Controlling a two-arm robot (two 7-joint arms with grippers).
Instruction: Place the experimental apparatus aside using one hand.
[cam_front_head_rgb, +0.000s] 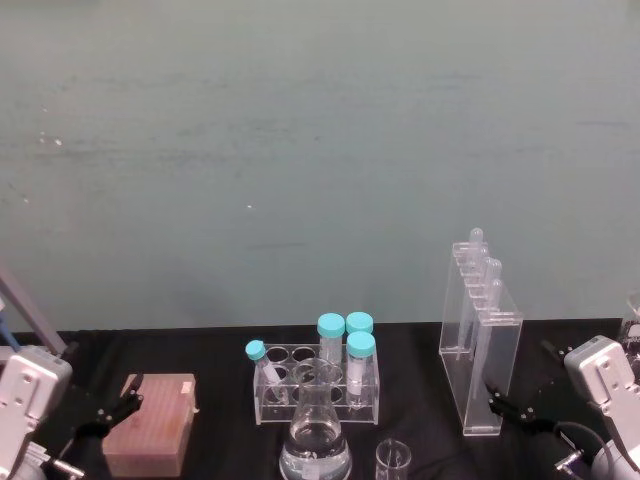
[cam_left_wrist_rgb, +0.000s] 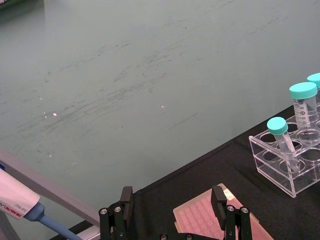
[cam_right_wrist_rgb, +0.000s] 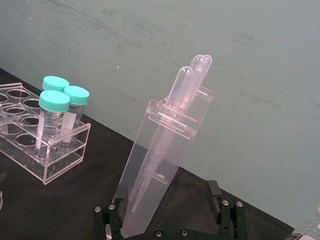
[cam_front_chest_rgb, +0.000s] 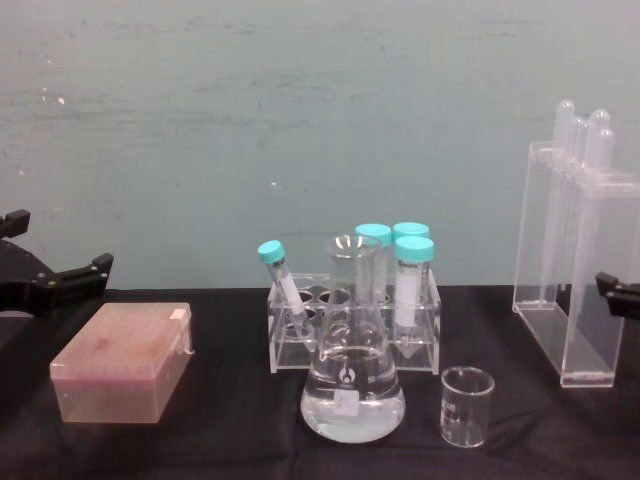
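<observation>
On the black bench (cam_front_head_rgb: 220, 395), a clear rack (cam_front_head_rgb: 315, 390) sits in the middle, holding four teal-capped tubes (cam_front_head_rgb: 346, 335); the one at its left end leans. The flask (cam_front_head_rgb: 316, 440), partly filled with clear liquid, stands upright at 6 o'clock of the rack, just in front of it. The empty beaker (cam_front_head_rgb: 393, 462) stands at 3 o'clock of the flask, close by but apart from it. The tall acrylic stand (cam_front_head_rgb: 480, 350) is upright at 3 o'clock of the rack, near the bench's far edge. Round-topped pipettes (cam_right_wrist_rgb: 192, 82) hang from its top slots. A pink box (cam_front_head_rgb: 150, 425) lies at 8 o'clock of the rack, well apart from it.

The right gripper (cam_front_head_rgb: 517, 370) is at 4 o'clock of the stand, low over the bench, with its fingers spread wide. In the right wrist view, the foot of the stand lies between the two fingers and closer to one of them; whether that finger touches the acrylic cannot be told. In the chest view, one black finger (cam_front_chest_rgb: 618, 292) shows in front of the stand's right side.

The left gripper (cam_front_head_rgb: 105, 418) is at 9 o'clock of the box, just beside it, also spread wide and holding nothing. Its wrist view shows the box's far left corner between the fingertips.

A pale green wall (cam_front_head_rgb: 300, 150) rises behind the bench.
</observation>
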